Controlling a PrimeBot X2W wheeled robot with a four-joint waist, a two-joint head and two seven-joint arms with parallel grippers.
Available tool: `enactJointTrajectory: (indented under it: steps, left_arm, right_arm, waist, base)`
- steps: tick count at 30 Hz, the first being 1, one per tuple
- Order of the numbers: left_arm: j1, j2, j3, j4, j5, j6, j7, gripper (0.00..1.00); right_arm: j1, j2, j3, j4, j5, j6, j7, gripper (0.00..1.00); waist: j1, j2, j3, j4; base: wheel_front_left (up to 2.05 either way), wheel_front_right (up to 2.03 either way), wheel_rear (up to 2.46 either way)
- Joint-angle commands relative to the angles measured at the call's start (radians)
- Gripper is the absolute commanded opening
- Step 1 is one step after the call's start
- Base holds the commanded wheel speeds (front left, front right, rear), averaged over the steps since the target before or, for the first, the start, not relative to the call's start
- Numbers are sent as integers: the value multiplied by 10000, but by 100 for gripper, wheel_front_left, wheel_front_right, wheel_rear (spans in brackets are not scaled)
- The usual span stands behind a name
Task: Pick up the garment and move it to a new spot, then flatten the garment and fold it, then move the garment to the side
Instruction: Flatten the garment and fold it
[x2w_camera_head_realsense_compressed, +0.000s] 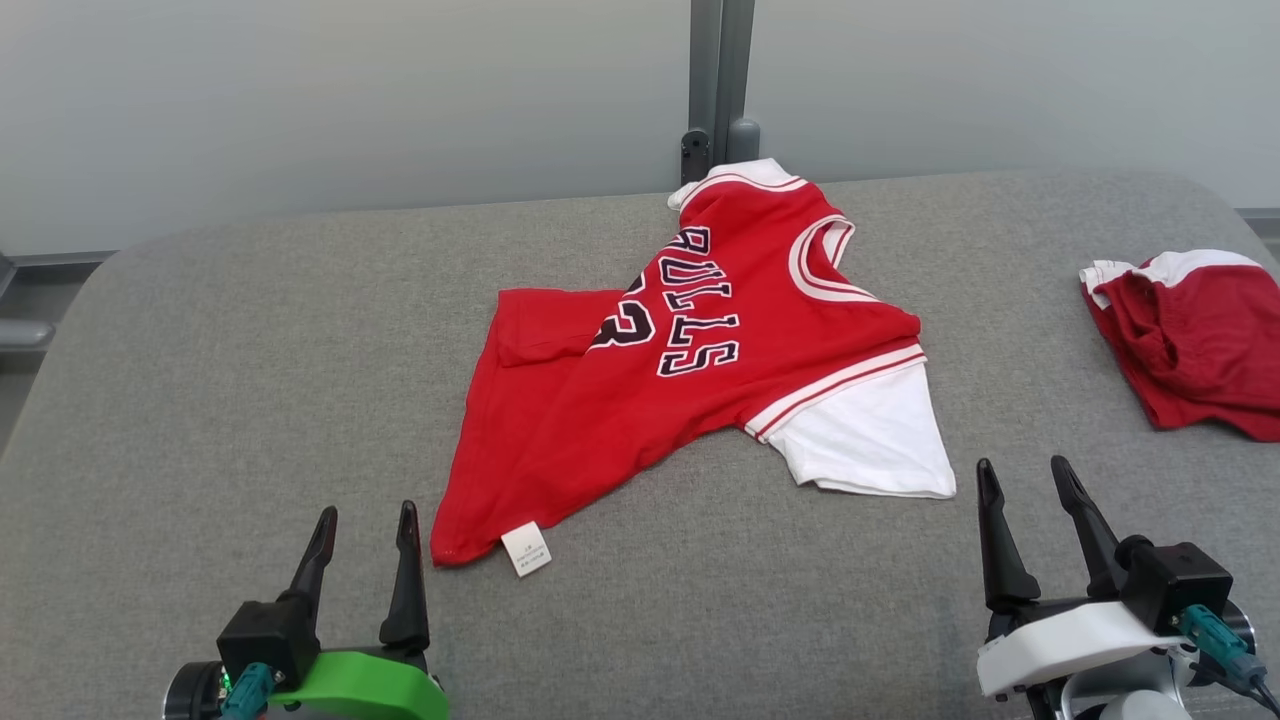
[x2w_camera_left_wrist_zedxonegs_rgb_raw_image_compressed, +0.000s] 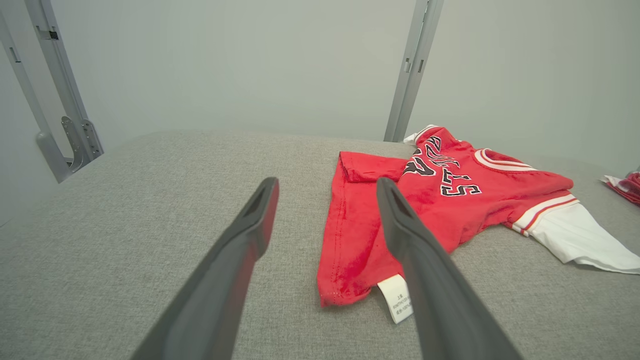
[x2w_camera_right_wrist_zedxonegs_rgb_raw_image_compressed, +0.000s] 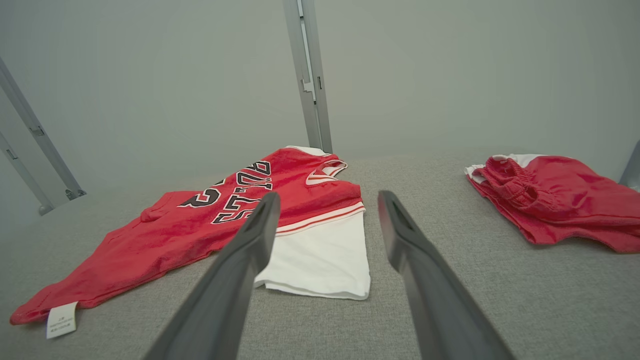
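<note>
Red-and-white fabric basketball jersey mid grey padded surface, long axis diagonal, near-left hem to far edge. Left gripper, right gripper both spread, empty, near edge; left nearer, hem corner just ahead-right.

Bright, even, diffuse light; soft shadows; wrist views wide-angle distorted.

Right gripper spread, empty, above grey fabric surface. Red-and-white lettered jersey lies view-left, crumpled red cloth view-right.

Green-housed left claw, white-housed right claw, long dark fingers (teal cable plugs)
</note>
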Motion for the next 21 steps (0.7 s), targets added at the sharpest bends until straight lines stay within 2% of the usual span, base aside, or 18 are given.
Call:
enactJointTrajectory:
  steps: [1,16,19,21]
  left_arm:
    - [50,19,51,11,113,-43,-17,100]
    - [78,19,60,-63,91,37,-16,100]
    - [54,19,33,-91,72,60,-16,100]
    - [21,19,-6,-128,25,93,-16,100]
  right_arm:
    - [-63,-6,1,27,84,-9,-36,100]
    - [-200,-5,-178,424,124,-9,-31,100]
    - [-355,-11,-335,713,232,-9,199,100]
    - [-640,-3,-510,1199,418,-8,718,100]
  waist:
    - [0,99,-2,3]
    - [0,99,53,66]
    - [0,99,113,75]
    - [0,99,227,97]
  base:
    - [0,0,0]
    - [0,0,0]
    - [0,0,0]
    - [0,0,0]
